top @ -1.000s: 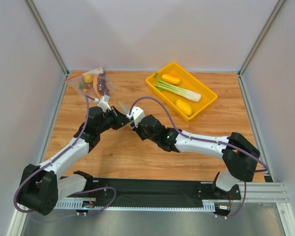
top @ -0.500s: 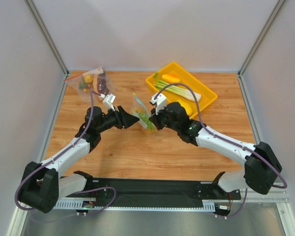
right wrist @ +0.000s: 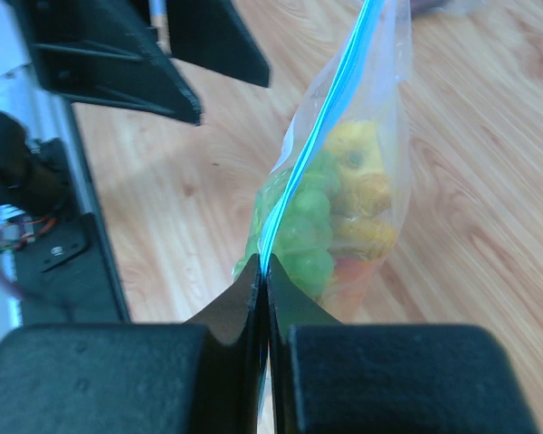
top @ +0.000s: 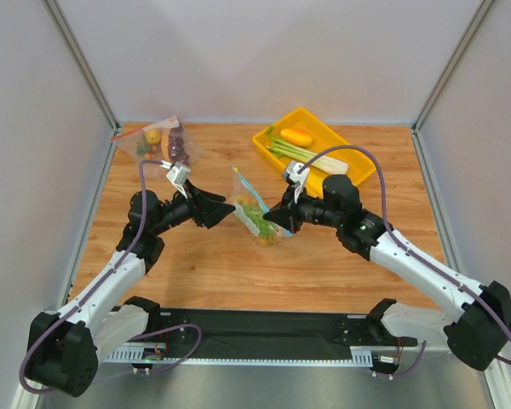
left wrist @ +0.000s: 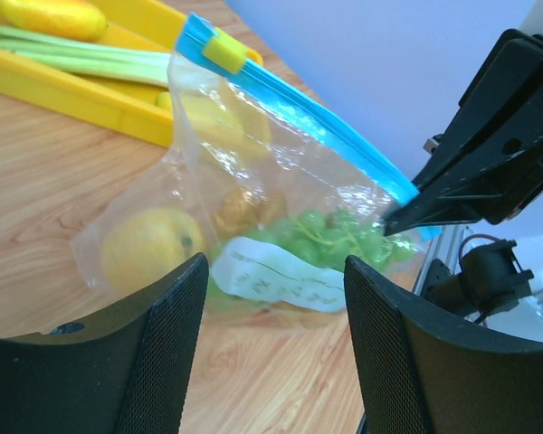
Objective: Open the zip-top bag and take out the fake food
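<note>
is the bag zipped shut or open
Shut: the blue strip on the bag runs as one sealed line from the right gripper, food inside.

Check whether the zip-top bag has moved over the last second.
Yes. Pinched in the right tool, the zip-top bag has shifted right, staying close to the yellow tray's left corner.

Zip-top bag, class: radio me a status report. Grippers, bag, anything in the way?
Right gripper shut on zip-top bag at its blue strip, bag upright. Left gripper open, off the bag. Fake food inside. Yellow tray behind, not blocking.
</note>
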Robot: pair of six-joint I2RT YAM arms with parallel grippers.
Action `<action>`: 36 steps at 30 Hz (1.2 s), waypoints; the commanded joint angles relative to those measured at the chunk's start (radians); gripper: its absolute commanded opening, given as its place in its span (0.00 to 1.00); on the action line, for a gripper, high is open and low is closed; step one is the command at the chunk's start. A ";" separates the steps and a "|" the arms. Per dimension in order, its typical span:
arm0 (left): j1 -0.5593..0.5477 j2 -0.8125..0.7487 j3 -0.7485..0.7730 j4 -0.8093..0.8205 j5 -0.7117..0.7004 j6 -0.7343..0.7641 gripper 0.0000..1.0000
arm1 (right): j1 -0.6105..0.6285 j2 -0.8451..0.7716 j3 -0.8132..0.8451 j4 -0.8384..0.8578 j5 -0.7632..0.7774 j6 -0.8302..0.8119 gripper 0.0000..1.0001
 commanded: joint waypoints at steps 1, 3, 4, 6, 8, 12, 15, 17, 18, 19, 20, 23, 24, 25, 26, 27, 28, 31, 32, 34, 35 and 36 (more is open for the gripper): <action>0.013 -0.048 0.018 0.072 0.098 0.058 0.70 | -0.003 -0.072 -0.004 0.016 -0.186 0.050 0.00; 0.023 -0.085 0.016 0.073 0.107 0.055 0.70 | -0.003 -0.098 0.001 -0.012 -0.231 0.053 0.00; 0.025 -0.097 0.015 0.078 0.107 0.054 0.71 | -0.005 -0.106 0.012 -0.024 -0.246 0.050 0.00; 0.027 -0.131 0.010 0.089 0.109 0.044 0.73 | -0.003 -0.123 0.019 -0.054 -0.297 0.051 0.00; 0.027 -0.140 0.009 0.118 0.124 0.031 0.74 | -0.005 -0.132 0.026 -0.062 -0.338 0.065 0.00; 0.027 -0.116 0.003 0.210 0.210 -0.049 0.75 | -0.003 -0.144 0.021 -0.055 -0.410 0.089 0.00; 0.027 -0.078 -0.016 0.335 0.271 -0.136 0.75 | -0.005 -0.158 0.018 -0.050 -0.417 0.099 0.00; 0.025 -0.059 -0.028 0.392 0.294 -0.175 0.75 | -0.003 -0.174 0.016 -0.032 -0.420 0.109 0.00; 0.027 -0.042 -0.034 0.411 0.299 -0.189 0.75 | -0.003 -0.177 0.012 -0.022 -0.427 0.116 0.00; 0.027 -0.036 -0.039 0.452 0.307 -0.201 0.75 | -0.003 -0.178 0.009 -0.003 -0.429 0.123 0.00; 0.027 -0.024 -0.045 0.472 0.324 -0.228 0.75 | -0.003 -0.183 0.007 0.010 -0.433 0.138 0.00; 0.027 0.017 -0.060 0.615 0.360 -0.331 0.73 | -0.005 -0.184 -0.005 0.040 -0.429 0.152 0.00; 0.027 0.031 -0.063 0.656 0.370 -0.357 0.72 | -0.005 -0.183 -0.008 0.044 -0.427 0.155 0.00; 0.027 0.043 -0.066 0.729 0.379 -0.385 0.70 | -0.005 -0.181 -0.011 0.050 -0.426 0.157 0.00; 0.027 0.059 -0.070 0.765 0.388 -0.409 0.63 | -0.006 -0.174 -0.013 0.051 -0.427 0.158 0.00; 0.025 0.088 -0.074 0.802 0.391 -0.460 0.59 | -0.005 -0.168 -0.016 0.050 -0.427 0.160 0.00; 0.025 0.106 -0.082 0.887 0.393 -0.488 0.56 | -0.005 -0.164 -0.019 0.050 -0.427 0.162 0.00; 0.025 0.188 -0.091 1.090 0.402 -0.616 0.37 | -0.006 -0.143 -0.027 0.050 -0.409 0.151 0.00; 0.025 0.206 -0.085 1.092 0.419 -0.627 0.26 | -0.006 -0.134 -0.027 0.050 -0.398 0.146 0.00; 0.022 0.235 -0.088 1.092 0.419 -0.626 0.16 | -0.006 -0.129 -0.027 0.009 -0.346 0.116 0.00; 0.020 0.246 -0.092 1.092 0.410 -0.624 0.08 | -0.006 -0.123 -0.028 -0.007 -0.301 0.103 0.01; 0.022 0.248 -0.094 1.086 0.407 -0.623 0.04 | -0.008 -0.123 -0.030 -0.019 -0.270 0.097 0.03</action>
